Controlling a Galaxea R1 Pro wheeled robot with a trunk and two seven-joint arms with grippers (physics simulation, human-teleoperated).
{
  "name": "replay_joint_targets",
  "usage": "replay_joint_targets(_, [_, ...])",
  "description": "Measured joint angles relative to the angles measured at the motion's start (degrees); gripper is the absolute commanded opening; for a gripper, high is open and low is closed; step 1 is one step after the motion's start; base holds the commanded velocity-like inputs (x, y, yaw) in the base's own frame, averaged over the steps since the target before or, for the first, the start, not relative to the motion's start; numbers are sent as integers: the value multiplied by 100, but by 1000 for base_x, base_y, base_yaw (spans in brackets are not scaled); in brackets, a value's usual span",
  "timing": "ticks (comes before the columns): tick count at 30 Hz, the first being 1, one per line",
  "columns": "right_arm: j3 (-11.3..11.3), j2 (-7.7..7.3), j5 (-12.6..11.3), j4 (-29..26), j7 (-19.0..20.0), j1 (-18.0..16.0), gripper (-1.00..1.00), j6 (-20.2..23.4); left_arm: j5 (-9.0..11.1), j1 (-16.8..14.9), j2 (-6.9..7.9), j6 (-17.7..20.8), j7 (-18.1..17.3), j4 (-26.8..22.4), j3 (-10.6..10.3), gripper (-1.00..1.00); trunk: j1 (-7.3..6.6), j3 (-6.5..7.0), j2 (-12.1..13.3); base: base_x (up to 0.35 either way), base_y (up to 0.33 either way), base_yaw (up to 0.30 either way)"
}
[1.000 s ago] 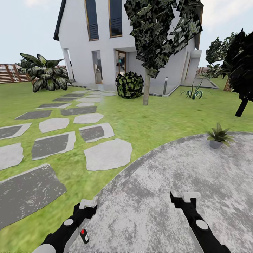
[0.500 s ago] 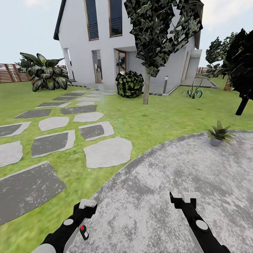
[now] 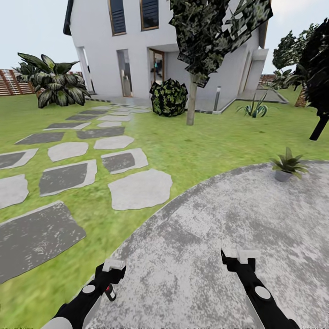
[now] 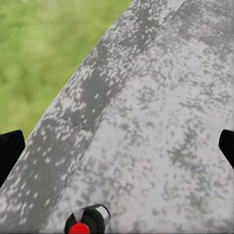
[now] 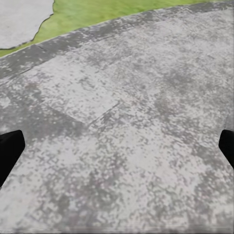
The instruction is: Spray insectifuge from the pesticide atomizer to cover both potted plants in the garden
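- On the round mottled-grey stone patio point(image 3: 219, 237), near its far right edge, stands a small potted plant with narrow dark spiky leaves in a grey pot point(image 3: 287, 166), upright and well apart from both arms.
- Low in the head view, the black left gripper with a whitish tip point(image 3: 111, 273) hangs over the patio's curved edge where it meets the green lawn point(image 3: 183, 151). Its fingers show in the left wrist view as dark tips at the two sides of the frame, spread wide with nothing between them.
- A small dark cylinder with a red button point(image 4: 87, 223) shows close under the left wrist camera, over the stone; in the head view it sits just beside the left gripper.
- The black right gripper with a whitish tip point(image 3: 238, 260) hangs over bare patio stone. In the right wrist view its fingers are likewise far apart, holding nothing.
- Left of the patio, a path of irregular grey and dark stepping stones point(image 3: 137, 188) runs across the grass toward a white two-storey house point(image 3: 132, 50).
- Before the house stand a round dark-green shrub point(image 3: 169, 98) and a thin-trunked tree with dark foliage point(image 3: 192, 100); a large broad-leaved plant point(image 3: 55, 87) grows at far left by a brown slatted fence point(image 3: 11, 82).
- A spiky striped plant point(image 3: 253, 108) grows from the grass at right.
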Motion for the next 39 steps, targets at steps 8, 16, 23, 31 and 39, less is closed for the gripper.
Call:
replay_joint_targets(8, [3, 0, 0, 7, 0, 0, 100, 0, 29, 1, 30, -2, 10, 0, 14, 100, 21, -249, -11, 0, 0, 0])
replay_joint_targets(16, [3, 0, 0, 8, 0, 1, 100, 0, 39, 6, 47, -12, 11, 0, 16, 100, 41, -500, -22, 0, 0, 0])
replay_joint_targets(23, [3, 0, 5, 14, 0, 1, 100, 0, 67, 27, 50, -486, 45, 0, 36, 100, 59, -719, -31, 0, 0, 0])
replay_joint_targets(31, [4, 0, 7, 17, 0, 1, 100, -2, 224, 28, 49, -514, 61, -1, 60, 100, 80, -969, -42, 0, 0, 34])
replay_joint_targets(39, [11, 0, 4, 17, 0, 0, 100, -2, 226, 28, 49, -514, 61, -2, 60, 100, 100, -1214, -53, 0, 0, 139])
